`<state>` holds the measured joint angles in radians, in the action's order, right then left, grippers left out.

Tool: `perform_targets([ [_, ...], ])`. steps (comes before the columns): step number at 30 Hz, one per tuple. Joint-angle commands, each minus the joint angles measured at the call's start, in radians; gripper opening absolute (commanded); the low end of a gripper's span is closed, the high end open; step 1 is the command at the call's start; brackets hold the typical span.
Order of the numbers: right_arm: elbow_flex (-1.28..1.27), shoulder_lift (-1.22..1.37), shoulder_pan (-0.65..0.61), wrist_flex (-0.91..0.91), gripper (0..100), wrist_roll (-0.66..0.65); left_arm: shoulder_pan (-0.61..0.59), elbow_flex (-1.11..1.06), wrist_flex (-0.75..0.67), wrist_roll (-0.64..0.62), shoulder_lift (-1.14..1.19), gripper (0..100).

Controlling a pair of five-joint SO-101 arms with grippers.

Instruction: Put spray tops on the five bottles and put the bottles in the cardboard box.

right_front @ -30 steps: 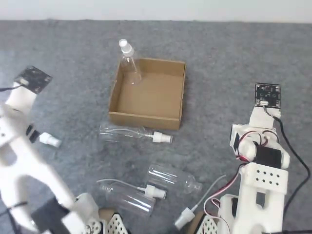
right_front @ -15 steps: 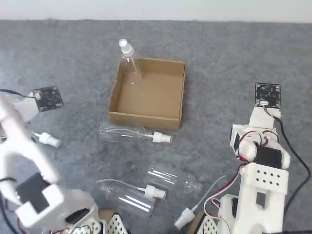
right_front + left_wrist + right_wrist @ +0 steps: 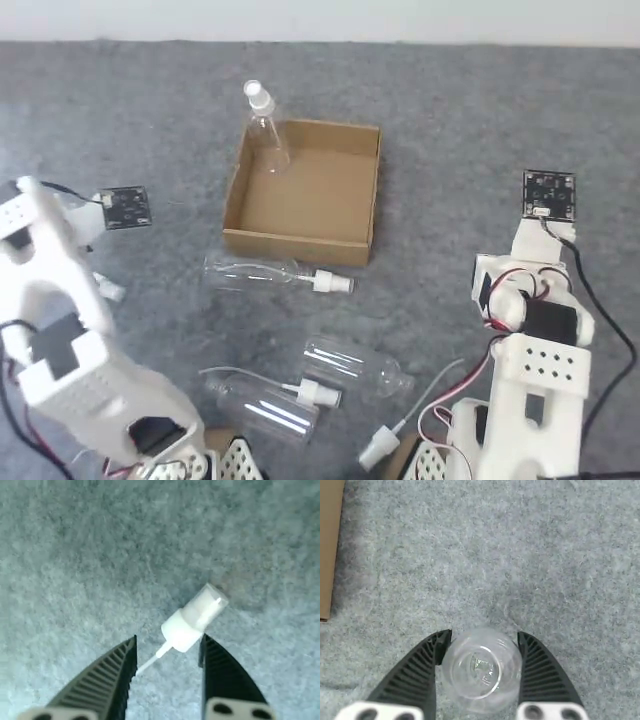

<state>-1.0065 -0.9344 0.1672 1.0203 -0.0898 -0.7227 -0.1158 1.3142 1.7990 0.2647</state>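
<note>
Left arm [image 3: 60, 330]: stands at the left edge of the table, bent forward and down, wrist board facing up. Left gripper [image 3: 168, 642] points at the floor covering, jaws set wide. A loose spray top [image 3: 192, 620] lies on its side just beyond and between the fingertips, its thin tube running back into the gap. No contact visible.

Right arm [image 3: 535, 350]: folded upright at the right side, well apart from the box. Right gripper [image 3: 482, 637] points down at a slant and clasps a clear bottle [image 3: 480, 670], seen end-on, one finger against each side.

Surface: grey carpet [image 3: 480, 130] across the whole work area; a pale wall [image 3: 400, 20] runs along the far edge.

Cardboard box [image 3: 300, 243]: open, shallow, mid-table. One capped bottle [image 3: 268, 135] stands in its far left corner, leaning against the wall.

Outside the box:
- a second capped bottle [image 3: 260, 272] lies just in front of the near wall, parallel to it;
- an uncapped bottle [image 3: 350, 363] lies nearer the arms;
- beside it a fourth bottle [image 3: 265, 410], with a white top [image 3: 318, 393] at its end; whether it is screwed on, cannot tell;
- another spray top [image 3: 380, 445] lies by the right arm's base, long tube trailing.

From above, the left arm's body overlaps part of the loose spray top.
</note>
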Motion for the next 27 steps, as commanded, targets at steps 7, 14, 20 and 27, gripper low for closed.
perform_targets([
  [7, 0.015, -0.028, 0.001, -0.016, 8.4, -0.012, 0.032, 0.054, -0.017, 0.009, 0.02, 19],
  [14, 0.015, -0.028, 0.001, -0.016, 8.4, -0.012, 0.034, 0.053, 0.054, 0.011, 0.02, 19],
  [20, 0.015, -0.028, 0.001, -0.016, 8.4, -0.012, 0.034, 0.004, 0.032, 0.058, 0.021, 19],
  [27, 0.015, -0.028, 0.002, -0.016, 8.4, -0.012, 0.032, -0.099, -0.091, 0.061, 0.021, 19],
])
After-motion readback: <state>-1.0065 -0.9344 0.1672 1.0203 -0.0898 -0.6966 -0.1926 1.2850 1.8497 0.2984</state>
